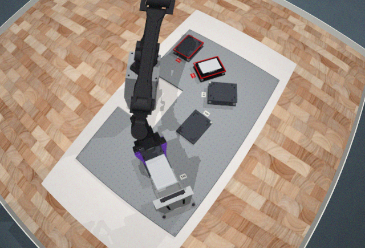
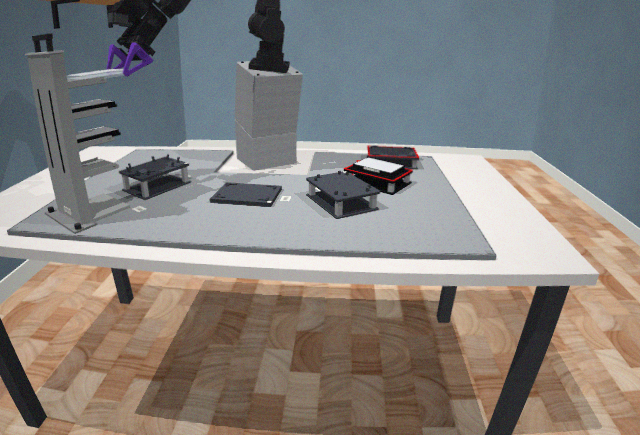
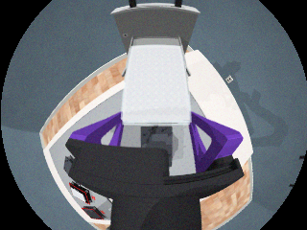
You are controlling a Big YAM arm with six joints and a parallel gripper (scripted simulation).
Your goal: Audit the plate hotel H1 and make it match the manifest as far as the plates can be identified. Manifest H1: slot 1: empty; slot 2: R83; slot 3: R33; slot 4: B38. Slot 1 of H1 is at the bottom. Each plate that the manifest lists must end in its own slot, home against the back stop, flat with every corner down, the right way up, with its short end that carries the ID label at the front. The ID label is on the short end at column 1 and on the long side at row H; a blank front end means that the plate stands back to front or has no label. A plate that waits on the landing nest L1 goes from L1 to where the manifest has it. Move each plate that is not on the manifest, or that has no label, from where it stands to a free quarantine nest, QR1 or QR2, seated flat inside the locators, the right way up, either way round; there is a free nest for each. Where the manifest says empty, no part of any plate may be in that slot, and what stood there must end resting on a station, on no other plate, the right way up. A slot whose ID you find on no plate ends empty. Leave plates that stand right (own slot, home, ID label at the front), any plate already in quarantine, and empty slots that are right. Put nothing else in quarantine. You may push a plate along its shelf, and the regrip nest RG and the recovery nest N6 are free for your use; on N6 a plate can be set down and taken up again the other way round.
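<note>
The plate hotel H1 [image 1: 172,200] [image 2: 56,135] stands at the left end of the grey mat. A white plate [image 1: 161,172] [image 2: 95,74] [image 3: 156,83] lies in its top slot and sticks out towards the front. My gripper [image 1: 153,158] [image 2: 129,60] [image 3: 156,137] has its purple fingers on both long sides of the plate's front end, shut on it. Dark plates lie in the third slot [image 2: 93,105] and the second slot [image 2: 98,134]. The bottom shelf [image 2: 98,165] looks empty. I can read no label.
Two red-edged quarantine nests stand at the far end: one holds a white plate [image 1: 210,66] [image 2: 379,165], the other [image 1: 188,46] [image 2: 392,152] looks empty. A raised nest [image 1: 222,93] [image 2: 342,190], a flat nest [image 1: 194,126] [image 2: 246,193] and another raised nest [image 2: 154,170] carry nothing. The arm's pedestal [image 2: 267,115] stands behind.
</note>
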